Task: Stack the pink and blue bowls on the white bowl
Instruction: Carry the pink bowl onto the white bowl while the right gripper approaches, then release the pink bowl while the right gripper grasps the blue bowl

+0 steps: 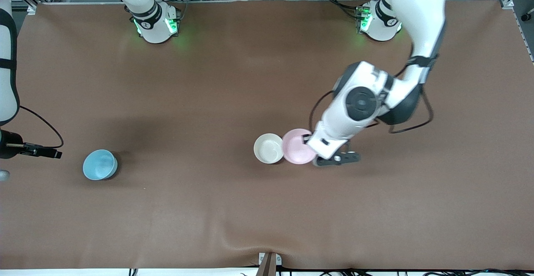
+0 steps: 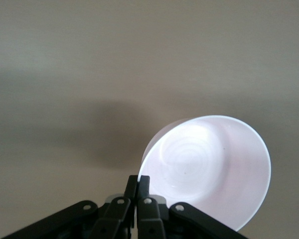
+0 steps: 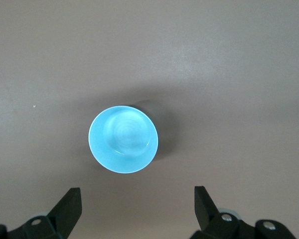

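Observation:
The pale pink bowl [image 1: 297,145] is beside the white bowl [image 1: 268,148] near the table's middle, and their rims meet in the front view. My left gripper [image 2: 138,182] is shut on the pink bowl's [image 2: 212,169] rim and holds it tilted; in the front view the hand [image 1: 329,142] covers the fingers. The sky-blue bowl [image 1: 100,164] stands upright toward the right arm's end of the table. My right gripper [image 3: 136,194] is open and empty in the air beside the blue bowl [image 3: 123,139]. The white bowl is out of both wrist views.
The brown mat [image 1: 233,79] covers the whole table, with a wrinkle at its front edge [image 1: 250,234]. The right arm's wrist and cable [image 1: 25,148] show at the edge of the front view. Both arm bases stand along the back edge.

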You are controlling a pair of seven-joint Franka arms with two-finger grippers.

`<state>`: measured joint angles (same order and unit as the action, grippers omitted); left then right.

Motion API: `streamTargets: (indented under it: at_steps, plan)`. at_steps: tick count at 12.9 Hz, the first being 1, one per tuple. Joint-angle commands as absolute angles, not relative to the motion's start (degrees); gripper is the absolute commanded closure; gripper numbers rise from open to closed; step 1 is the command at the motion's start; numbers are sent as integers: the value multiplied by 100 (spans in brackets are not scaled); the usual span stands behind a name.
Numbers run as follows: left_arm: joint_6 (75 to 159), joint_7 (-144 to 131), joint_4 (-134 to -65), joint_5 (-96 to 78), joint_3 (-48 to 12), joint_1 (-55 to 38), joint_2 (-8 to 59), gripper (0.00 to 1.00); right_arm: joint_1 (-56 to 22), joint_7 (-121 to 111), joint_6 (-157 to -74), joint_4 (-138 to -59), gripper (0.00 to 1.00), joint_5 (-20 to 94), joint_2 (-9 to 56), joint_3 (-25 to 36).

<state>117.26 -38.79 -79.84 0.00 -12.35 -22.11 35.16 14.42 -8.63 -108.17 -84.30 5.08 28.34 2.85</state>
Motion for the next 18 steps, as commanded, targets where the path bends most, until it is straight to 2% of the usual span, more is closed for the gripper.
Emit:
streamTargets:
  at_steps: [1, 4, 7, 15, 18]
  plan:
    - [12241, -4034, -7708, -114, -1187, -2452, 3963, 100, 1398, -817, -10819, -8376, 0, 571, 2874, 264]
    - [12594, -4226, -7717, -123, -1134, -2812, 4218, 100, 1415, -853, -10863, -8472, 0, 571, 2892, 264]
    - [12621, -4157, -7778, -123, -1134, -2813, 4324, 100, 1476, -879, -11511, -8832, 0, 571, 3014, 264]
    - [12639, -4166, -7884, -123, -1142, -2821, 4447, 100, 1274, -1002, -12453, -8886, 0, 519, 3805, 264]
    - [12726, -4166, -7875, -149, -1151, -2821, 4509, 100, 1248, -1002, -13155, -9280, 0, 518, 3894, 264]
